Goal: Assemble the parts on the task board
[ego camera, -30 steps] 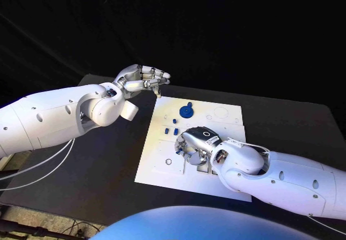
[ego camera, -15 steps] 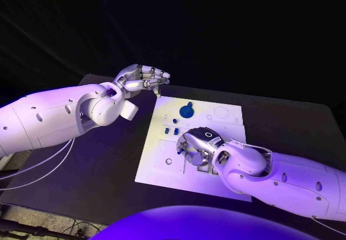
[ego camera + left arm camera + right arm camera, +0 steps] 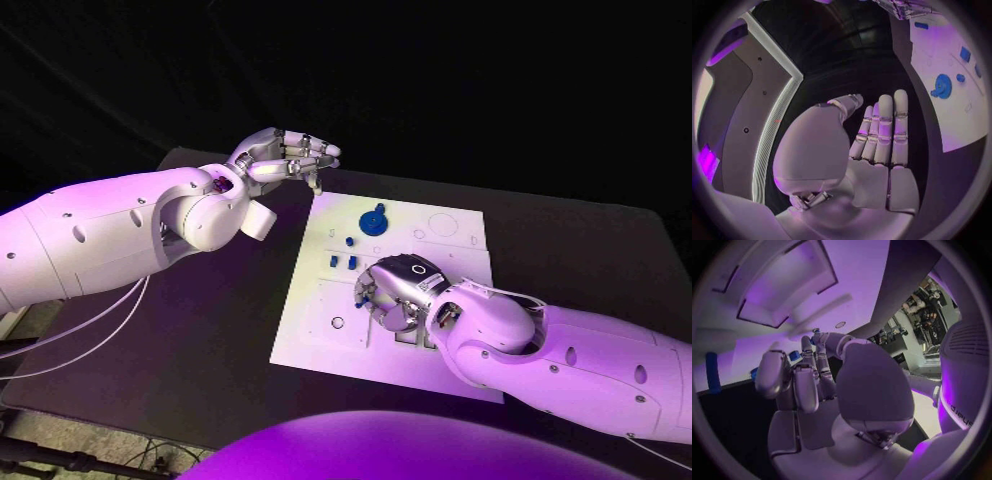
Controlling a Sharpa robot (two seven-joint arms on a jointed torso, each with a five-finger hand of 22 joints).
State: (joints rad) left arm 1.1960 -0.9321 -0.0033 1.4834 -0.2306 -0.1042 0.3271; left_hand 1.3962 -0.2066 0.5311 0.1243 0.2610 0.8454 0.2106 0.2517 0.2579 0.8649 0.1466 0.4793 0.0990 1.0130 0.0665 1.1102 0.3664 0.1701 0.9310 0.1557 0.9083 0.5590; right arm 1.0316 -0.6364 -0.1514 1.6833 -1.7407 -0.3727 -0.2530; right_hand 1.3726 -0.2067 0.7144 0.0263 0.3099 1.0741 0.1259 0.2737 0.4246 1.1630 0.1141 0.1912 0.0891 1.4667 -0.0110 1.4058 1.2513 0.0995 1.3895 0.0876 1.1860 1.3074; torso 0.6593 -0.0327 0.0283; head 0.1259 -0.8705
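Barely anything moves since the earlier frames: right robot hand (image 3: pixel 392 292) stays low over the middle of the board (image 3: pixel 320 330), shifted a touch toward the near edge; left robot hand (image 3: pixel 284 157) holds the same raised spot past the board's far left corner.

Left robot hand: in the left wrist view (image 3: pixel 879 145) fingers straight and side by side, palm bare, holding nothing; in the head view they look curled inward.

Right robot hand: palm down above the board, fingers bent in toward it. In the right wrist view (image 3: pixel 811 385) a small blue part (image 3: pixel 794 355) sits right at the fingertips (image 3: pixel 807 346); cannot tell if it is pinched or just touched. Another blue part (image 3: pixel 712 372) stands apart to the side in that view.

Board lies flat on the black bench (image 3: pixel 202 330). Blue gear (image 3: pixel 374 221) sits on the far part of the board, well apart from both hands; also seen in the left wrist view (image 3: pixel 942 86). Small blue parts (image 3: pixel 342 261) lie in a short row between the gear and the right robot hand, just beside that hand.
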